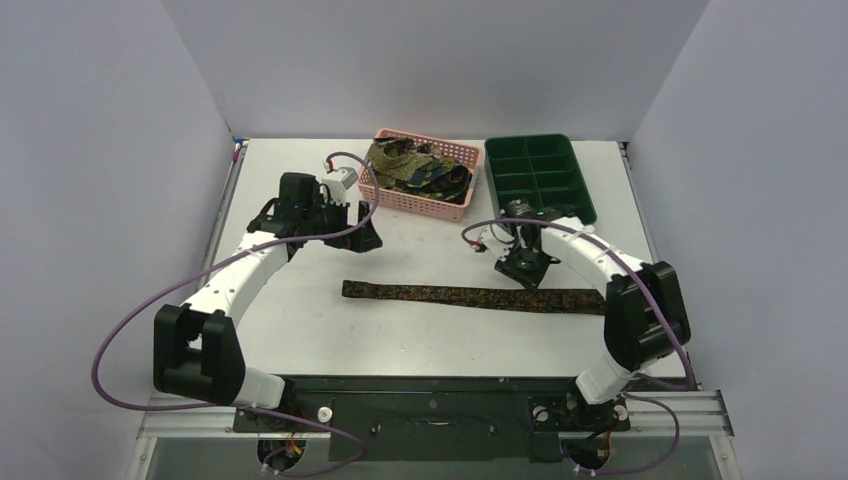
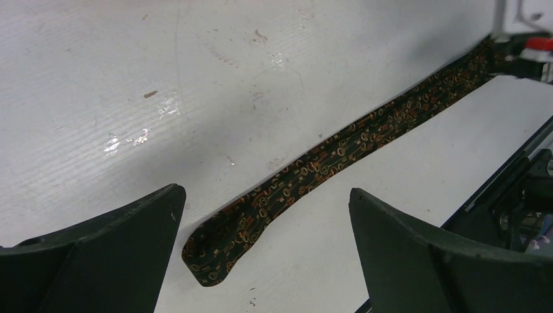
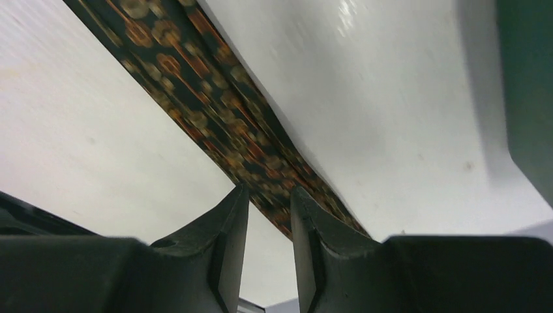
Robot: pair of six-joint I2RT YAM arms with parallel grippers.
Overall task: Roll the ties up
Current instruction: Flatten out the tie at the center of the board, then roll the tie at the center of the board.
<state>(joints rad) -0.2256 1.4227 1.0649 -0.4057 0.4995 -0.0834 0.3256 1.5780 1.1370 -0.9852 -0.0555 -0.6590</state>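
Note:
One dark tie (image 1: 470, 296) patterned in gold and orange lies stretched flat across the middle of the table. My left gripper (image 1: 368, 238) hovers above and behind its left end, jaws open wide and empty. In the left wrist view the tie's narrow end (image 2: 215, 251) lies below and between the fingers of that gripper (image 2: 265, 192). My right gripper (image 1: 527, 268) hangs just behind the tie's right part. Its fingers stand a narrow gap apart with nothing between them, and the tie (image 3: 215, 111) runs diagonally past the gripper (image 3: 269, 190). More ties (image 1: 420, 165) lie heaped in the basket.
A pink mesh basket (image 1: 415, 203) stands at the back centre. Beside it on the right is a dark green compartment tray (image 1: 491, 170), whose edge (image 3: 528, 85) shows in the right wrist view. White walls enclose the table on three sides.

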